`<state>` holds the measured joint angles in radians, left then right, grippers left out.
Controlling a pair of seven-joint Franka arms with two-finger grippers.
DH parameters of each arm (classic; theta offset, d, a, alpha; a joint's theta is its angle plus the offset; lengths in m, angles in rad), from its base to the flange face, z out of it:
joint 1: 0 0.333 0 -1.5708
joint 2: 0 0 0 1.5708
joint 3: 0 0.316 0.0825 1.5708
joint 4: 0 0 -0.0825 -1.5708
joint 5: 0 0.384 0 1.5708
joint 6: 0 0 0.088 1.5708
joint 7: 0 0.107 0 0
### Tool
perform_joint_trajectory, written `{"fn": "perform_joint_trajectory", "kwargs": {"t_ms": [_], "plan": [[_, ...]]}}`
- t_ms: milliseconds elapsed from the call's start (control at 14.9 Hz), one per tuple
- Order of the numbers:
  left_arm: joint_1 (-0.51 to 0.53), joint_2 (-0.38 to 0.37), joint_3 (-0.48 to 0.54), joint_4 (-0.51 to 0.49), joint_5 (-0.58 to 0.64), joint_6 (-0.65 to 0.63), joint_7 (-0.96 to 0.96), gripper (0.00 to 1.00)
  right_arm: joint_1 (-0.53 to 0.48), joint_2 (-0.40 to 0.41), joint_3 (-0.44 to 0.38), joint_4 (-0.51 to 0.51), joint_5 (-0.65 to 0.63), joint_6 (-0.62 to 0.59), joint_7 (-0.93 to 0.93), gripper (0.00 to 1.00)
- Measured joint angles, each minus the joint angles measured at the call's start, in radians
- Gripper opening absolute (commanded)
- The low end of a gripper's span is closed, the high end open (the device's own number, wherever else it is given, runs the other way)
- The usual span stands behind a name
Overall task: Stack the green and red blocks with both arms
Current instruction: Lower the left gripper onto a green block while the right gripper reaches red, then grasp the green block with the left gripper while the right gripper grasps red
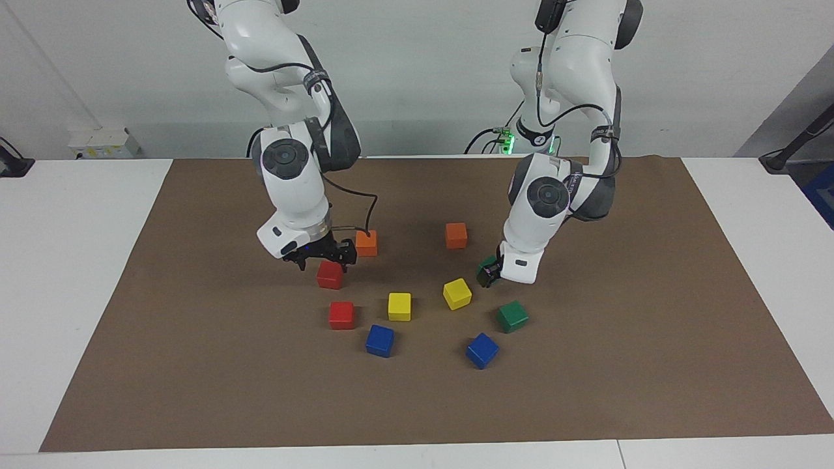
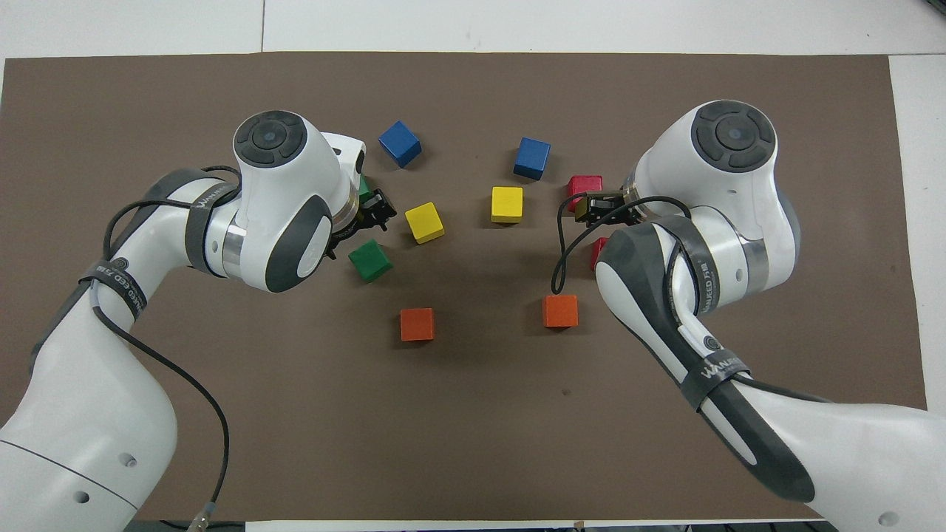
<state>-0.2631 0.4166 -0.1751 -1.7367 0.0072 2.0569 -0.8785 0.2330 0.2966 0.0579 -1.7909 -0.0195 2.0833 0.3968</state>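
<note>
the brown paper mat (image 1: pixel 195 365) lies bare around the cluster; inside it, a yellow matte cube (image 1: pixel 457 293) sits just beside the left gripper (image 1: pixel 487 273), a red matte cube (image 1: pixel 366 242) beside the right gripper (image 1: pixel 320 255).

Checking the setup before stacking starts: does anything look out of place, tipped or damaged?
Nothing stands out. All ten cubes sit flat and apart on the brown mat, none stacked yet.

Each arm wears a dark grey strap with pale lettering. On the left arm's strap (image 2: pixel 122 279) in the overhead view the letters look like "WANJEED", and the right arm's strap (image 2: pixel 715 367) carries the same word. A second band on the right arm (image 2: pixel 708 284) bears small print, too small to make out.
</note>
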Motion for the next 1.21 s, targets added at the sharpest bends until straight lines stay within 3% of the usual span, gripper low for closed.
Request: {"fn": "perform_joint_trajectory", "kwargs": {"t_ms": [336,1209], "plan": [[-0.004,-0.006,-0.005,-0.045,0.001,0.029,0.000,1.00,0.000,0.033,0.000,-0.040,0.000,0.085,0.000,1.00],[-0.018,-0.023,-0.008,-0.105,0.001,0.085,0.000,1.00,-0.010,0.036,-0.005,-0.091,0.001,0.090,0.067,1.00]]}}
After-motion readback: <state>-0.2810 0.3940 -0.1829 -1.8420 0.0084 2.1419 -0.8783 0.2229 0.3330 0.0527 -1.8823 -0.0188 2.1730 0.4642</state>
